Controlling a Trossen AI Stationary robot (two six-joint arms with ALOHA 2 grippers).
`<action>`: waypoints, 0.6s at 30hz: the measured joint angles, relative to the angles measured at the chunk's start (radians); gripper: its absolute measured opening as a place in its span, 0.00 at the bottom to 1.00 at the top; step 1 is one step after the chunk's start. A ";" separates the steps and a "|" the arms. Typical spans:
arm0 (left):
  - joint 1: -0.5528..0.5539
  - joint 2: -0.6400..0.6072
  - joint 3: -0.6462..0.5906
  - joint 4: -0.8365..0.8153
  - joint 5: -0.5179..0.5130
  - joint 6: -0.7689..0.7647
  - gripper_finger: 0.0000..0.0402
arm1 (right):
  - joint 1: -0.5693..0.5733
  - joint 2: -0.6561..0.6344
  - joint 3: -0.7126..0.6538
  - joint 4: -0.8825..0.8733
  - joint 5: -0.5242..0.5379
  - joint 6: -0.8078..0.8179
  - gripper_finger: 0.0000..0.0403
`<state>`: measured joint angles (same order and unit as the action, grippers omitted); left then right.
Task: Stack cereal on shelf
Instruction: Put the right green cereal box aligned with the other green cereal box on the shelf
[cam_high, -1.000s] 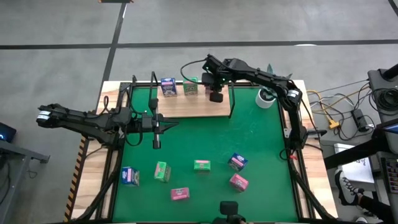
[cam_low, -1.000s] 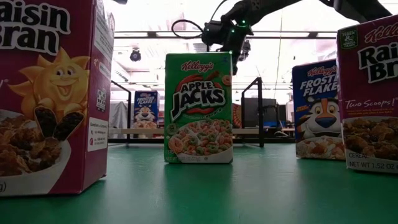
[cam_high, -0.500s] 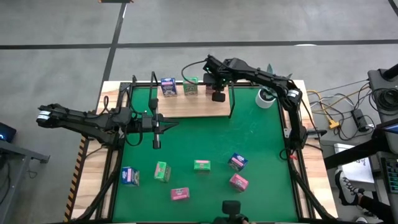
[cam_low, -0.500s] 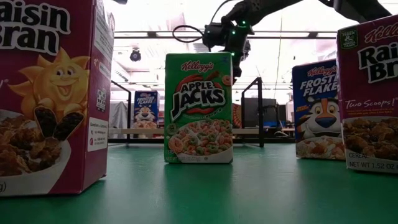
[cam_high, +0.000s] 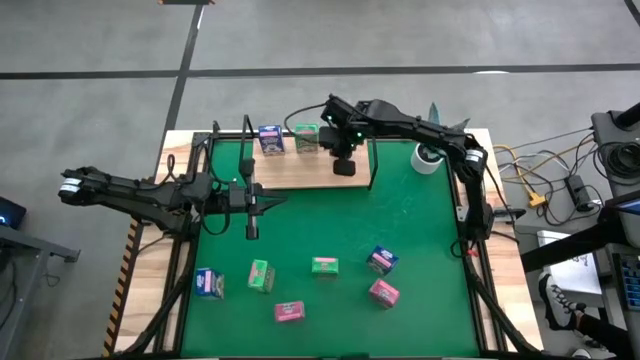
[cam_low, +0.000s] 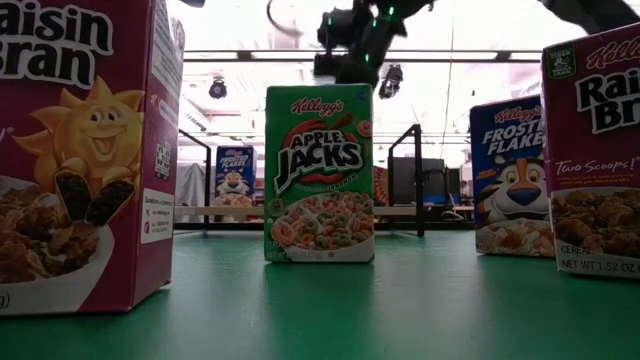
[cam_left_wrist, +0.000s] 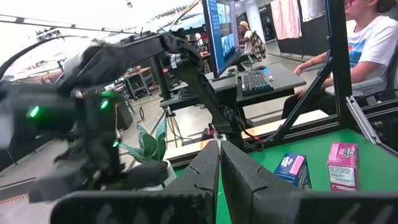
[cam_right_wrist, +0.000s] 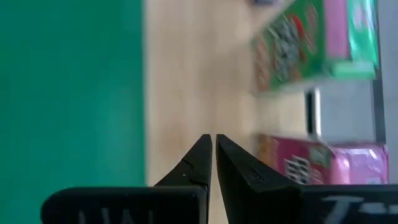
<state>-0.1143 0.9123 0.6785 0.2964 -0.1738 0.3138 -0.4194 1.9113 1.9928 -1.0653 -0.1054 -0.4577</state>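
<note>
The shelf (cam_high: 300, 172), a light-wood board with black rod uprights, lies at the mat's far side. A blue cereal box (cam_high: 270, 138) and a green one (cam_high: 307, 137) stand at its far edge. A pink one (cam_right_wrist: 323, 165) stands beside the green box (cam_right_wrist: 311, 43); in the high view the right arm covers it. Several more boxes rest on the near mat: blue (cam_high: 209, 283), green (cam_high: 261, 275), green (cam_high: 324, 265), blue (cam_high: 381, 260), pink (cam_high: 384, 293), pink (cam_high: 289, 311). My right gripper (cam_high: 343, 166) hovers shut over the board, holding nothing. My left gripper (cam_high: 278, 199) waits shut beside the shelf's left near corner.
A white pot with a plant (cam_high: 428, 156) stands right of the shelf. Bare green mat (cam_high: 400, 215) stretches between the shelf and the near boxes. In the low view the near boxes (cam_low: 320, 175) fill the foreground. A seated person (cam_left_wrist: 367, 43) is beyond the table.
My right gripper has drawn back from the boxes at the shelf's far edge, toward the near edge and slightly left, staying over the board. The boxes have kept their places.
</note>
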 joint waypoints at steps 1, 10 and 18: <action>0.000 0.000 0.000 0.000 0.000 0.000 0.00 | 0.017 -0.015 -0.003 0.000 -0.001 0.006 0.03; 0.000 0.002 0.000 0.000 0.000 -0.025 0.00 | 0.203 -0.162 -0.112 0.033 -0.001 0.080 0.03; -0.010 0.002 0.000 -0.008 0.000 -0.112 0.00 | 0.373 -0.381 -0.437 0.296 0.015 0.183 0.03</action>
<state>-0.1247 0.9146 0.6785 0.2886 -0.1738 0.2018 -0.0464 1.5307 1.5558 -0.7689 -0.0903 -0.2752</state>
